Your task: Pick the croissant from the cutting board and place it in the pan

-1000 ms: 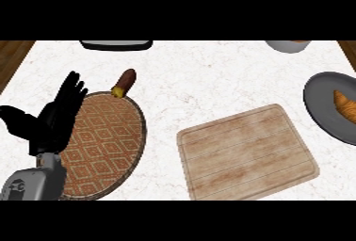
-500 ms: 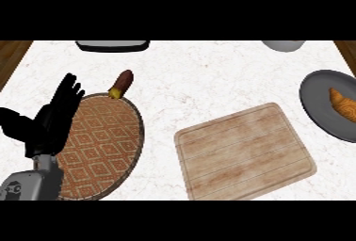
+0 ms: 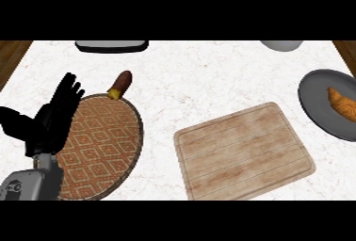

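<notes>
— What sort of place is this?

— A kitchen. The table (image 3: 208, 80) has a white marbled top with wood showing at both upper corners.

— What says so?

— A wooden cutting board (image 3: 242, 153) lies at about five o'clock, a grey pan (image 3: 319, 113) with a croissant (image 3: 343, 104) in it at three, and a round woven mat (image 3: 97, 146) at eight. A dark tray (image 3: 111, 45) sits at eleven.

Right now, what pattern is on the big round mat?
Orange-brown diamonds on the round woven mat, head view.
</notes>
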Available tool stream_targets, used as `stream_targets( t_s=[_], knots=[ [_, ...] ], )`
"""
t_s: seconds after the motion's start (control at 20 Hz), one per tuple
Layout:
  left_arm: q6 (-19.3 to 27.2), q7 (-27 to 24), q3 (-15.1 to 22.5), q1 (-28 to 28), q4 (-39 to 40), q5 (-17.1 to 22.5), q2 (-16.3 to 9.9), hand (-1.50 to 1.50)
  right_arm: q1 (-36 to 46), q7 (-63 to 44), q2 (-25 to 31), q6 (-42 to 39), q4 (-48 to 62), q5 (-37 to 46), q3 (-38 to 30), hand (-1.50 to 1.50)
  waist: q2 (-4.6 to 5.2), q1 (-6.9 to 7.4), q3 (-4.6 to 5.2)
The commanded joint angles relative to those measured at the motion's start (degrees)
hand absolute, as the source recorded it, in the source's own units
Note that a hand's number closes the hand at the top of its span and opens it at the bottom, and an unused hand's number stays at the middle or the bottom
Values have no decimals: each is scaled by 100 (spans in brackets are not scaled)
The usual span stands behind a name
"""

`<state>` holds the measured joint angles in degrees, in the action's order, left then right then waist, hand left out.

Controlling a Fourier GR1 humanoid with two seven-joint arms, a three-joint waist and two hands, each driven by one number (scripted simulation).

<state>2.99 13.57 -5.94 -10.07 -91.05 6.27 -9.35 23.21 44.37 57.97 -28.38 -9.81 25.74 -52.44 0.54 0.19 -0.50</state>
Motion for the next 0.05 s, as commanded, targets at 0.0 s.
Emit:
stream_targets(
  t_s=[0.0],
  knots=[
    [-138, -80, 2, 38, 28, 97, 4, 0, -249, 765, -49, -865, -54, -97, 19, -150, -10, 35, 6]
  ],
)
